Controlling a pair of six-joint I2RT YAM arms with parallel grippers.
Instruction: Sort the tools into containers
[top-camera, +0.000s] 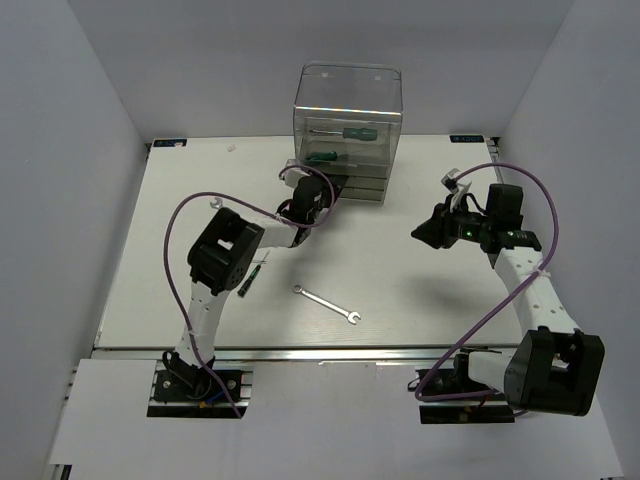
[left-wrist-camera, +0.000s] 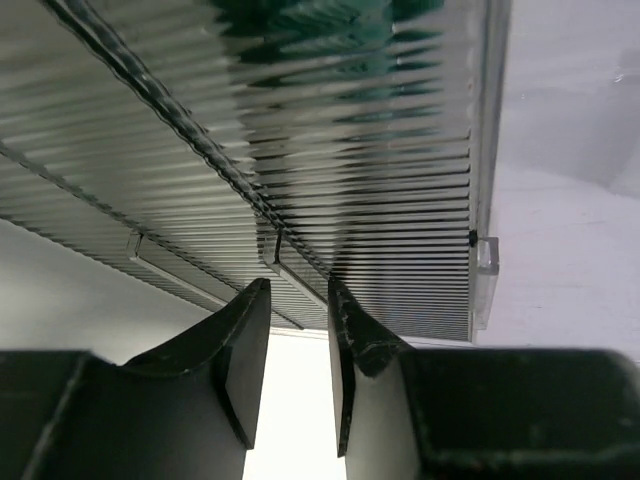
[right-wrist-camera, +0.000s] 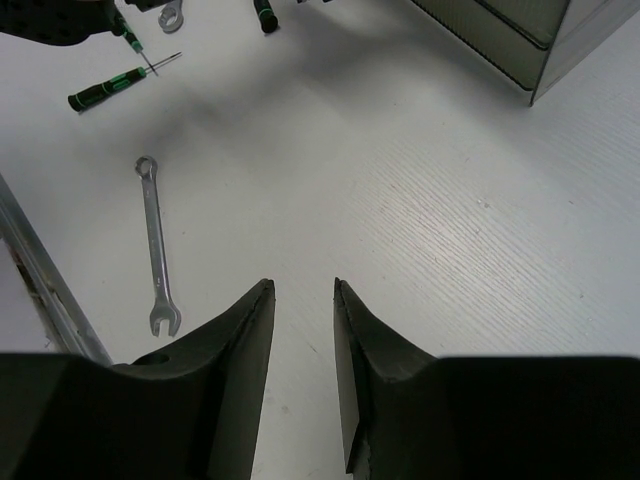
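Screwdrivers (top-camera: 345, 132) inside box (top-camera: 348, 75): 2; wrench (top-camera: 328, 305) mid-table: 1; left gripper (left-wrist-camera: 298, 290) and right gripper (right-wrist-camera: 302, 288) parted, empty.

White table (top-camera: 420, 300), matte, fine ribbed texture seen close in rt wrist view; metal rail (top-camera: 300, 352) runs along its near edge, w/ a white panel (top-camera: 330, 425) below that in top view. Plain pale walls on 3 sides: left wall (top-camera: 60, 150), back wall (top-camera: 200, 60), right wall (top-camera: 590, 90). Small blue tag at each far corner of table: left tag (top-camera: 168, 141), right tag (top-camera: 466, 138); print too small to read.
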